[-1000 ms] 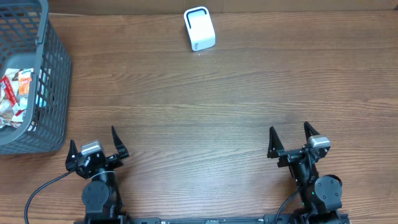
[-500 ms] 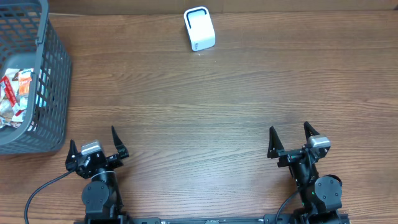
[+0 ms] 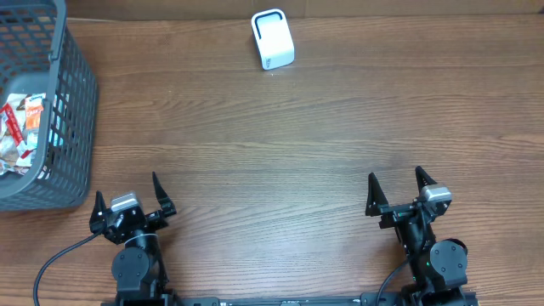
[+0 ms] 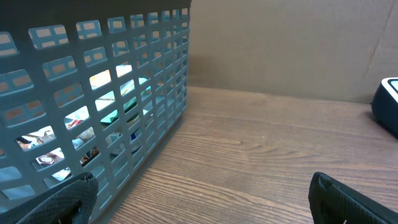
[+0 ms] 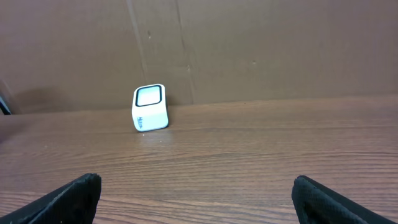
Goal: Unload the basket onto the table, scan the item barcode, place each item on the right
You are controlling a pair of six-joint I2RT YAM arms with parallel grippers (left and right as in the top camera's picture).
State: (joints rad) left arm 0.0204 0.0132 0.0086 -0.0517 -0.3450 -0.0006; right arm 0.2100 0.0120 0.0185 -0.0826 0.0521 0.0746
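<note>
The left gripper (image 3: pixel 127 194) and right gripper (image 3: pixel 395 180) are sitting nearest, jaws spread wide and empty, seemingly ready to start. Farther left, items (image 3: pixel 19 136) are lying in the basket (image 3: pixel 78 110), within the left arm's side. Farthest back, the scanner (image 3: pixel 272 39) is facing the arms.

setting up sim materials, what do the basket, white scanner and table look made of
Basket: grey moulded plastic, matte, judging by its uniform lattice of rectangular holes. Scanner: white plastic casing, smooth, slight sheen, with a dark-framed window, maybe glass. Table: brown wood grain, low sheen; solid wood or laminate cannot be told.
</note>
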